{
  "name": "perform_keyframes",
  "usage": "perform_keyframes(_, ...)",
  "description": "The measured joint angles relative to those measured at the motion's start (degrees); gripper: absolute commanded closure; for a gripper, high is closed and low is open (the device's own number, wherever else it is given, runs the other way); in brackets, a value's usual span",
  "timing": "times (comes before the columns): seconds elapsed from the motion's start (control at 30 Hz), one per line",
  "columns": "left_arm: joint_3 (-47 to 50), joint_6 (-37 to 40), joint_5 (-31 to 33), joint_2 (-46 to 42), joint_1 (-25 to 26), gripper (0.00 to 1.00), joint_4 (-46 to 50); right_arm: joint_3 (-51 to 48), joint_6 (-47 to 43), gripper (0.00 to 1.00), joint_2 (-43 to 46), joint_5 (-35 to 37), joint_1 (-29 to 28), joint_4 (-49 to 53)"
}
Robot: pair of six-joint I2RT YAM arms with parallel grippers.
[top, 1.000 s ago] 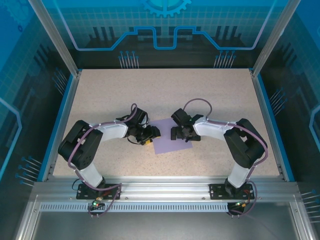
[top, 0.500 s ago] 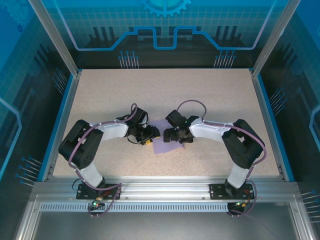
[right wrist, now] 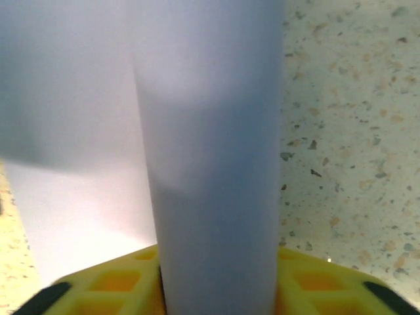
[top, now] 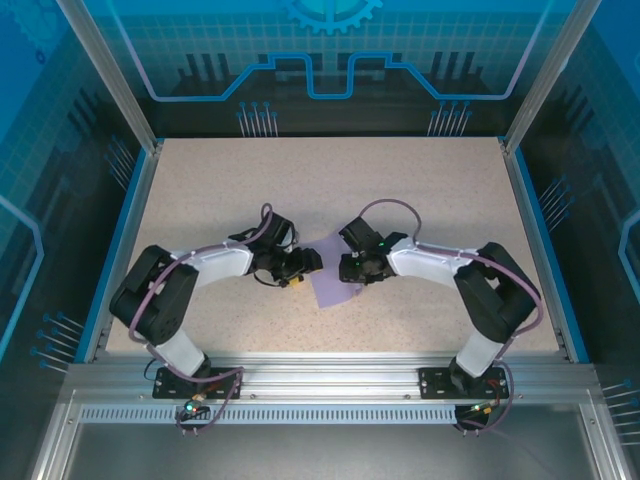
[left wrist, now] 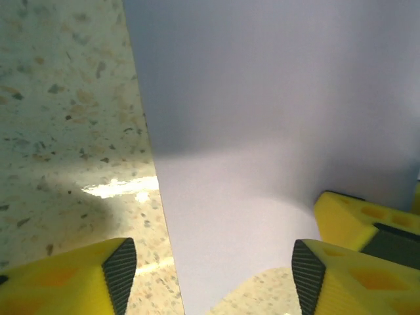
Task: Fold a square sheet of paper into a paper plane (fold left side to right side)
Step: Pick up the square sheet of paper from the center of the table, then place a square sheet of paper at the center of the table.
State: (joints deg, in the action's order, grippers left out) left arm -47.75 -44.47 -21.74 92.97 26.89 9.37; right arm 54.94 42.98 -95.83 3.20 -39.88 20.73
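Both arms (top: pixel 215 258) (top: pixel 430 258) reach inward: left gripper (left wrist: pixel 209 266) apart, right gripper (right wrist: pixel 216 285) clamping the square sheet of paper (left wrist: pixel 262 98).

A robotics lab cell: speckled beige counter (top: pixel 330 180), silver aluminium extrusion frame (top: pixel 330 372), blue translucent wall panels (top: pixel 400 40) printed with gear and circuit graphics, white-and-black left arm (top: pixel 215 262) and right arm (top: pixel 432 262) bolted down.

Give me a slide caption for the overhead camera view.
Grippers meet at the square sheet of paper: right gripper pinching a raised edge, left gripper open at its other side.
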Motion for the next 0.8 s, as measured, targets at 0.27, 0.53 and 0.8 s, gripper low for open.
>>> perform_keyframes(0.27,7.5,0.7,-1.8,-21.5,-9.6,0.09,-3.5,-14.4,-1.1,0.76,14.6,-12.3,7.1,-17.6)
perform_keyframes(0.53,9.0,-2.4,-8.0,-34.4,-12.9,0.04,-10.9,-17.7,-2.4,0.76,27.9,-27.0,13.1,-29.3)
perform_keyframes(0.8,9.0,-9.3,-14.8,-34.9,-12.9,0.02,-25.7,-15.4,3.2,0.77,35.8,-34.4,13.6,-38.4)
